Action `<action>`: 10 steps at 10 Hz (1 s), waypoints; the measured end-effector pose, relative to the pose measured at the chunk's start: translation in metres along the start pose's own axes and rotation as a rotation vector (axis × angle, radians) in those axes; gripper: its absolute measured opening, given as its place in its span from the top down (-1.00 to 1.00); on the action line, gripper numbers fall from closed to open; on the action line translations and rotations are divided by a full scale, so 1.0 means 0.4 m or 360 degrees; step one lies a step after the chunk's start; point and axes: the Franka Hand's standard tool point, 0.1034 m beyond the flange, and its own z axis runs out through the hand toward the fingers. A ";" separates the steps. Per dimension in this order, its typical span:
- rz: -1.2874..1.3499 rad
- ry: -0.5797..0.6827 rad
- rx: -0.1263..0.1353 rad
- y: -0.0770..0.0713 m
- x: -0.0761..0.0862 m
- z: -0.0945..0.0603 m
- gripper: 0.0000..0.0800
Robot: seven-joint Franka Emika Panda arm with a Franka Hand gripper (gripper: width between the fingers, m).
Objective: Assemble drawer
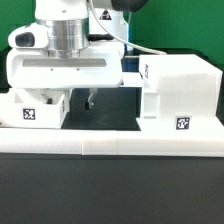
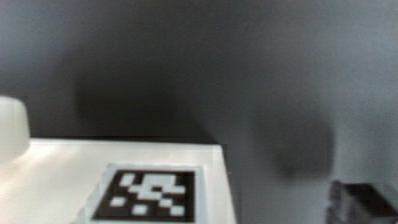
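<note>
The large boxy drawer housing (image 1: pixel 182 92) stands at the exterior view's right, with a tag on its front. One small tray (image 1: pixel 36 108) with a tag sits at the left, directly under my gripper (image 1: pixel 66 98). A second tag sits on the housing's left side. My gripper is open. One dark finger (image 1: pixel 90 98) hangs just right of the left tray, apart from it; the other finger is inside the tray. In the wrist view the tray's tagged white face (image 2: pixel 151 192) is close below, and one finger (image 2: pixel 366 203) shows off its edge.
A long low white border wall (image 1: pixel 110 147) runs along the front of the table, in front of the tray and the housing. The dark table surface (image 2: pixel 214 70) fills most of the wrist view.
</note>
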 end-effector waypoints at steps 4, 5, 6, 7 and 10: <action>0.0000 0.0000 0.0000 0.000 0.000 0.000 0.80; 0.0000 0.0000 0.0000 0.000 -0.001 0.000 0.82; 0.0000 0.0000 0.0000 0.000 0.000 0.000 0.82; 0.0000 0.0000 0.0000 0.000 -0.001 0.000 0.82; 0.0000 0.0000 0.0000 0.000 -0.001 0.000 0.82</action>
